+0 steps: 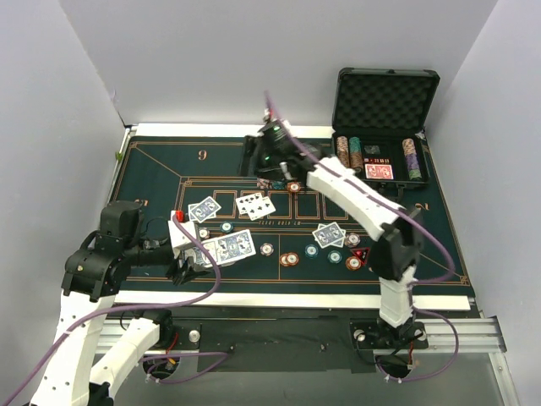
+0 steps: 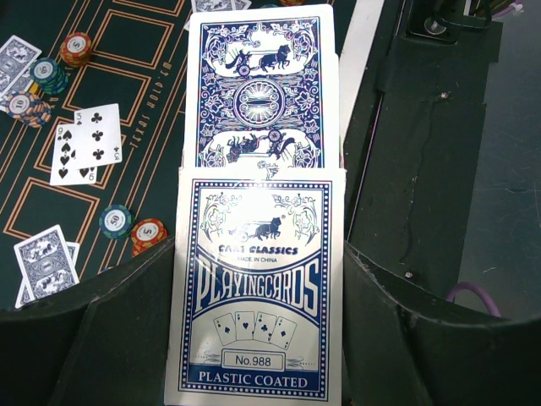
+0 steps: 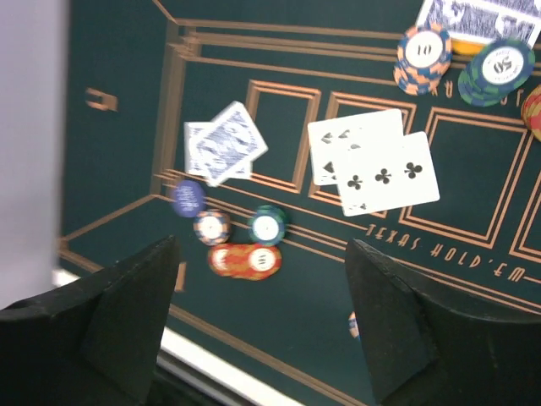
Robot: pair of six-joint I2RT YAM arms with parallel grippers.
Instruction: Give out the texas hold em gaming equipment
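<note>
1. The left gripper [image 2: 258,245] is clamped on the card box [image 2: 258,313], which lies flat between its fingers. A blue-backed card [image 2: 258,85] projects ahead of the tips; I cannot tell whether it is loose.
2. The right gripper [image 3: 262,245] hangs with jaws apart and empty. Chips [image 3: 245,260] lie below, between the tips, and face-up cards [image 3: 376,165] lie ahead to the right.
3. To deal well, hold the box level and firm. Pinch only the projecting card's edge and draw it straight out.
4. The left forearm lies low and nearly level. The right arm reaches far over the felt [image 3: 118,152], wrist angled down.
</note>
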